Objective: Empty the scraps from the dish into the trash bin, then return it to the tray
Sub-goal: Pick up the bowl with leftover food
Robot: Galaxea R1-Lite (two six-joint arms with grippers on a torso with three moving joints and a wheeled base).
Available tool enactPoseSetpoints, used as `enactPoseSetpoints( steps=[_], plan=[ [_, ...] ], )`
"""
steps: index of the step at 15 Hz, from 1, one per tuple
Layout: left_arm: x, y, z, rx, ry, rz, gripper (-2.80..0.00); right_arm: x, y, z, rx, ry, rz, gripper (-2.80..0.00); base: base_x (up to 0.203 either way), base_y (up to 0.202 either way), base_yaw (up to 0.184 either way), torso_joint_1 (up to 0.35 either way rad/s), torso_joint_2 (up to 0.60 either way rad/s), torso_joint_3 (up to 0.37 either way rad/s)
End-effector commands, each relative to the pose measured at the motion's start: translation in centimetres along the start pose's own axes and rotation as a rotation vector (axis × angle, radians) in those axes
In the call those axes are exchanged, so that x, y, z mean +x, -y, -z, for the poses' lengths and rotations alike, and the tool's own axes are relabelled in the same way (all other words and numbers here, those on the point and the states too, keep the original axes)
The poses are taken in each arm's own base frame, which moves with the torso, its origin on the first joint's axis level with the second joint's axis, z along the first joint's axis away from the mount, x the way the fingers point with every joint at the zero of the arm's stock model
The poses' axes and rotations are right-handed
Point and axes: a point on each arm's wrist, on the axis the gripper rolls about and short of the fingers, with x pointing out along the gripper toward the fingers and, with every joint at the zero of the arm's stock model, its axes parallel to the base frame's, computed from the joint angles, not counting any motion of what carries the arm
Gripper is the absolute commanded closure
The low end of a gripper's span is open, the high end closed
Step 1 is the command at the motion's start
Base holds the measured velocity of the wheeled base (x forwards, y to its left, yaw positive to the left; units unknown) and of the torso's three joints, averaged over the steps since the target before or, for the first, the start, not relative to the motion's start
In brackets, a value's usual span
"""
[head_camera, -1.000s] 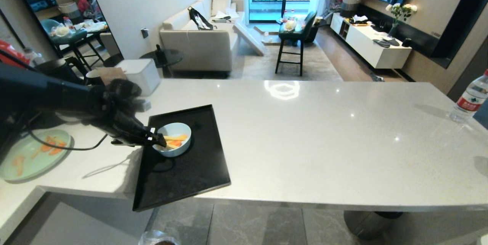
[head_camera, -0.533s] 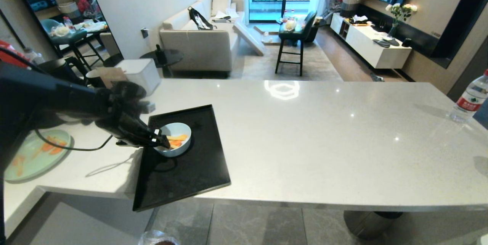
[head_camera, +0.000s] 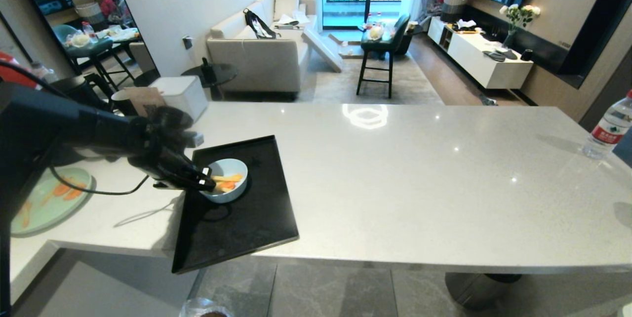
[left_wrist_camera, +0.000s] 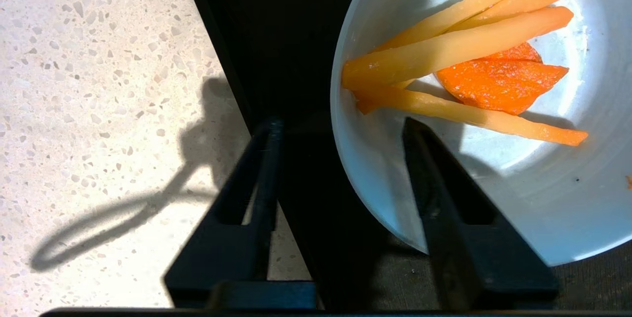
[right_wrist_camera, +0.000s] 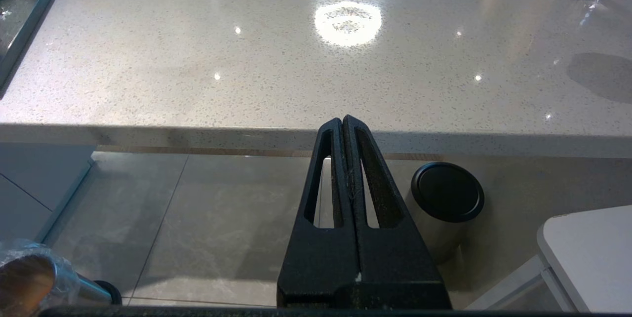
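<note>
Counter (head_camera: 395, 174): white speckled slab; it carries the tray, my landmark for all else.
Tray (head_camera: 247, 228): black, on the counter's left part, its near corner past the counter edge.
Bin (head_camera: 202, 308): on the floor below the tray's near corner, only its bagged rim in the head view.
Dish (head_camera: 228, 186): on the tray's far half, not yet lifted.
Scraps (left_wrist_camera: 464, 50): yellow sticks and an orange slice, all inside the dish.
Left gripper (left_wrist_camera: 340, 129): my fingers straddle the dish's left rim, one inside, one outside; a second ago wide, now about half closed, gaps showing either side of the wall, so no grip yet.
Meaning: pinch under way; lift and tip to follow.
Right gripper (right_wrist_camera: 343, 122): closed, empty, parked above the counter's height, right of the tray.
</note>
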Motion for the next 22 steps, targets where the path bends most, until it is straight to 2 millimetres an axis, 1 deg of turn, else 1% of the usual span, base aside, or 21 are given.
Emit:
enactPoseSetpoints(
  steps=[1,9,12,15,18,22],
  plan=[
    [-0.2,0.1,-0.1,0.001,0.003,-0.001,0.0,0.0,0.0,0.0,0.0,0.001,0.0,0.0,0.0,0.0,0.0,0.0,0.0,0.0],
    [-0.7,0.0,-0.1,0.001,0.013,-0.006,0.0,0.0,0.0,0.0,0.0,0.001,0.0,0.0,0.0,0.0,0.0,0.0,0.0,0.0],
    [-1.3,0.0,-0.2,-0.002,0.025,-0.005,0.0,0.0,0.0,0.0,0.0,0.001,0.0,0.0,0.0,0.0,0.0,0.0,0.0,0.0],
    [-2.4,0.0,-0.3,-0.019,0.039,-0.005,0.0,0.0,0.0,0.0,0.0,0.001,0.0,0.0,0.0,0.0,0.0,0.0,0.0,0.0],
    [-3.7,-0.1,0.5,-0.078,0.017,-0.005,0.0,0.0,0.0,0.0,0.0,0.001,0.0,0.0,0.0,0.0,0.0,0.0,0.0,0.0],
    [-4.7,-0.6,1.1,-0.198,-0.008,-0.012,0.0,0.0,0.0,0.0,0.0,0.001,0.0,0.0,0.0,0.0,0.0,0.0,0.0,0.0]
  ],
)
